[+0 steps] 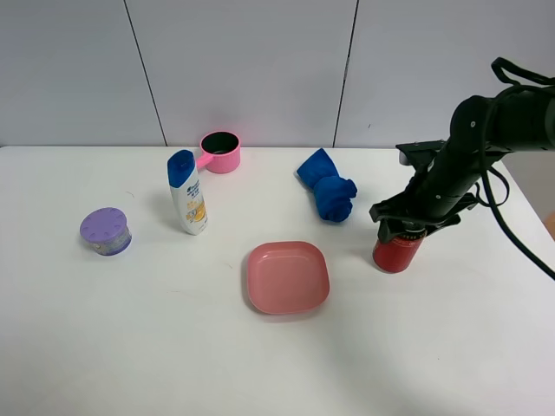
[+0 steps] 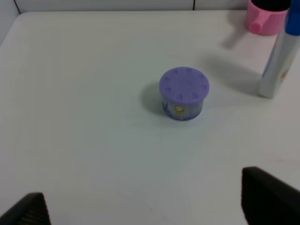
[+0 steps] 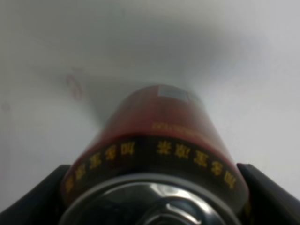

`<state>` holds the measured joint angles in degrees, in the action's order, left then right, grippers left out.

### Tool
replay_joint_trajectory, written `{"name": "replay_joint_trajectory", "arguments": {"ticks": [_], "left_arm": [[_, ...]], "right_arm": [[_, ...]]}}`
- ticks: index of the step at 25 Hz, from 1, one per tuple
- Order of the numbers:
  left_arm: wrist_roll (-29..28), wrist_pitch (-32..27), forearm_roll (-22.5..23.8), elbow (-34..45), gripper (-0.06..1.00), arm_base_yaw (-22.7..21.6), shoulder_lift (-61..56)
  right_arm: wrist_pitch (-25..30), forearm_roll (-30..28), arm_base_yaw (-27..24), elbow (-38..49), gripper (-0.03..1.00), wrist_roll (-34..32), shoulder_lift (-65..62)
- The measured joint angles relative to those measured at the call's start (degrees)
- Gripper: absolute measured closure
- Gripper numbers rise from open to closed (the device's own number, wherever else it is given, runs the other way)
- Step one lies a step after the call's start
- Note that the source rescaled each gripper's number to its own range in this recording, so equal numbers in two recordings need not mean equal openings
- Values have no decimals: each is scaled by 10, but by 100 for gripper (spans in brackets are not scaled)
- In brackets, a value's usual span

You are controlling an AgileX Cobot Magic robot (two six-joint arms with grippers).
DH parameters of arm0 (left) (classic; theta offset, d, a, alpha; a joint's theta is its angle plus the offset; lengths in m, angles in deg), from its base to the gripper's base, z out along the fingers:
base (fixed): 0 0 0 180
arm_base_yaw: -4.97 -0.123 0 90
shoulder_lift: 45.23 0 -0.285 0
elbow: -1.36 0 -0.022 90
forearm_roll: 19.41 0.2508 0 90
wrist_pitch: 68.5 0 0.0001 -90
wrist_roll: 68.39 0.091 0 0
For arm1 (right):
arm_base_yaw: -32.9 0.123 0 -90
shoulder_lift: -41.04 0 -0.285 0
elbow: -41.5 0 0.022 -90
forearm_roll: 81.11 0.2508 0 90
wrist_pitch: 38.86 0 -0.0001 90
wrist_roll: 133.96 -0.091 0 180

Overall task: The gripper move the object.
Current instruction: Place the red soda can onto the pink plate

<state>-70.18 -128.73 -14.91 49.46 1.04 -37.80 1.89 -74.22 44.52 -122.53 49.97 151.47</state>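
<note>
The red soda can [image 1: 397,253] stands upright on the white table [image 1: 130,347] at the right, just right of the pink square plate [image 1: 287,277]. My right gripper [image 1: 401,227] comes down over the can's top, with a finger on each side of it. In the right wrist view the can [image 3: 159,140] fills the space between the black fingers [image 3: 40,197], which press against its sides near the dark band. My left gripper [image 2: 150,206] is open and empty above the table's left part; it is out of the exterior view.
A blue cloth [image 1: 328,196] lies just behind and left of the can. A white-and-blue shampoo bottle [image 1: 188,195], a pink pot [image 1: 220,152] and a purple round container [image 1: 106,230] stand on the left half. The table's right edge is near the right arm.
</note>
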Motion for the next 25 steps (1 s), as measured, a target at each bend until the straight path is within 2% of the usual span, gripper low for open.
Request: {"name": "replay_joint_trajectory", "arguments": {"ticks": [4, 7, 10, 15, 20, 25], "left_arm": [[0, 0, 0, 0, -6, 0, 0], [0, 0, 0, 0, -6, 0, 0], [0, 0, 0, 0, -6, 0, 0], [0, 0, 1, 0, -6, 0, 0], [0, 0, 1, 0, -6, 0, 0], [0, 0, 1, 0, -6, 0, 0]], "right_arm": [[4, 14, 0, -3, 97, 1, -45], [39, 34, 6, -40, 97, 7, -88], [99, 41, 36, -101, 97, 10, -104], [164, 39, 118, -195, 97, -1, -88], [215, -25, 205, -271, 97, -32, -21], [236, -39, 268, -325, 97, -36, 48]]}}
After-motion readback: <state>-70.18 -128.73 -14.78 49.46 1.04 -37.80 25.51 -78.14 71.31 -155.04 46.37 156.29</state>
